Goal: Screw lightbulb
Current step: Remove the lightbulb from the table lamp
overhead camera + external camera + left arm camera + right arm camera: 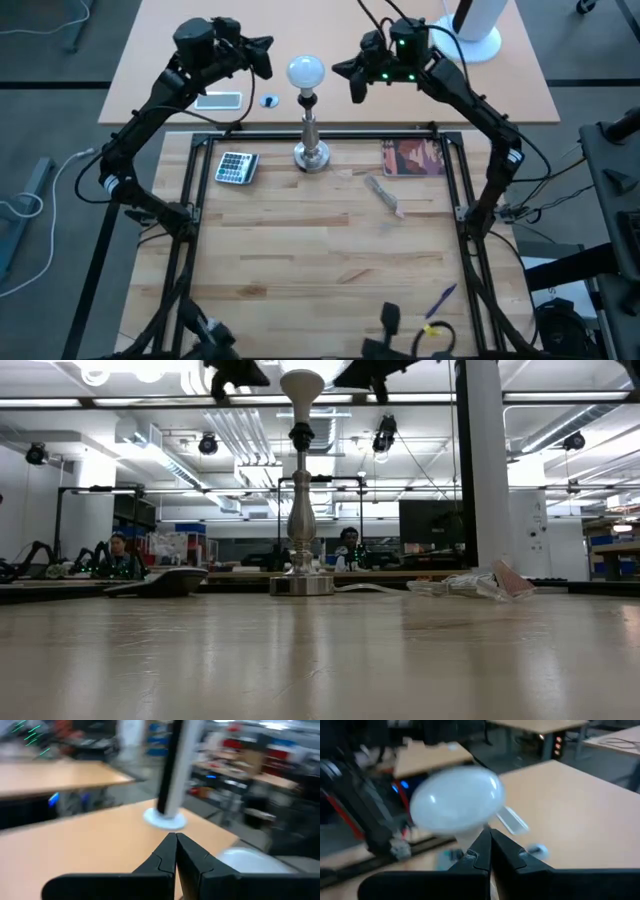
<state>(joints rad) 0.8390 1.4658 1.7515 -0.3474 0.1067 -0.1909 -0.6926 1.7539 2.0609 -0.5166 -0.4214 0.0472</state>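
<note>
**Bulb seated on the stand, both claws clenched and clear**

From overhead I see the lightbulb [305,72] sitting upright in the black socket atop the silver stand [311,150], which rests near the far edge of the wooden bench [330,250]. My left claw [262,56] hangs just to the bulb's left, fingers pressed together and holding nothing. My right claw [350,80] sits just to the bulb's right, likewise clenched on nothing. Neither touches the glass as far as I can tell.

The right wrist camera looks past its closed fingers [485,851] straight at the bulb [456,800], close ahead. The left wrist camera shows its shut fingers [172,852] aimed toward a white cylinder on a round base [167,795] on the pale table behind.

On the bench, a calculator [237,167] lies left of the stand, and a reddish book [414,158] lies right of it. From bench level the stand [301,510] rises with the bulb [301,380] at the frame's upper edge.
</note>
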